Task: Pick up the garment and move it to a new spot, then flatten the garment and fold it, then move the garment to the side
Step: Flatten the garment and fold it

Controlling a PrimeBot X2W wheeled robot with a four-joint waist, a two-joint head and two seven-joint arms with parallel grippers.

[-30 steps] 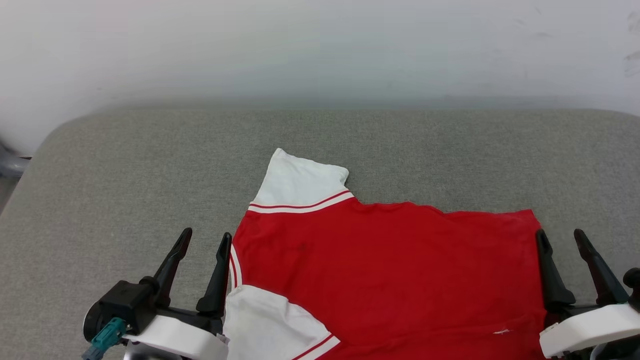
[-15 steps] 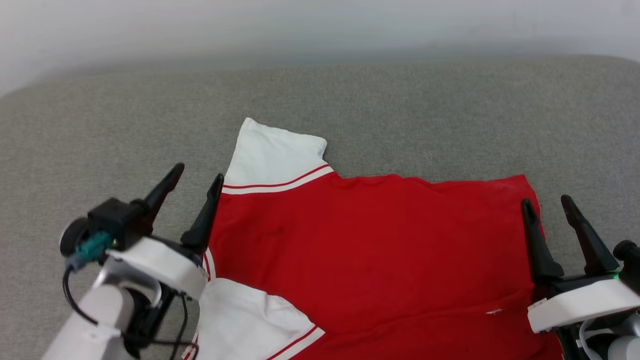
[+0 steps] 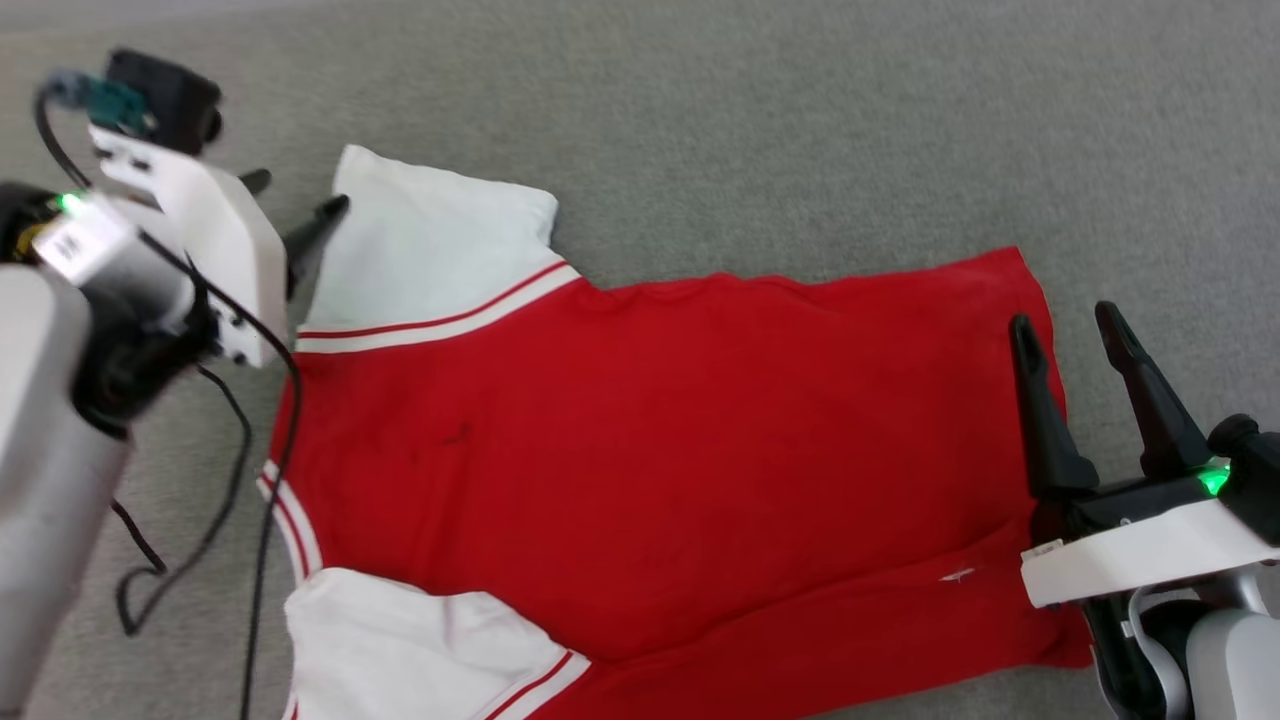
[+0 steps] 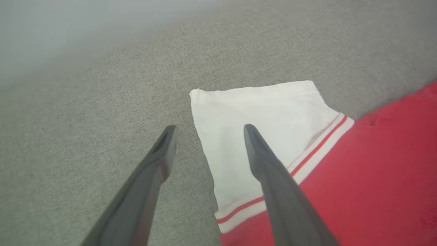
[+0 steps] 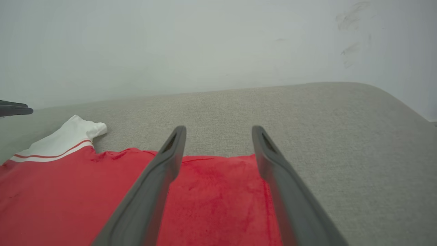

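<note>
garment on cushion | left tool at sleeve | right tool at hem

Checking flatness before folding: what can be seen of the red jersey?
The garment is a red, thin, soft-looking jersey with short white sleeves edged in red-and-white stripes. It lies spread nearly flat on the grey fabric surface. The open left gripper straddles one sleeve's edge; the open right gripper is over the hem; contact unclear.

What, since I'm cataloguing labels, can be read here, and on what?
Garment: no lettering on the side showing.
Right end effector, white mount: tiny mark, too small to read.
Pale label on the left wrist: blurred, unreadable.
</note>
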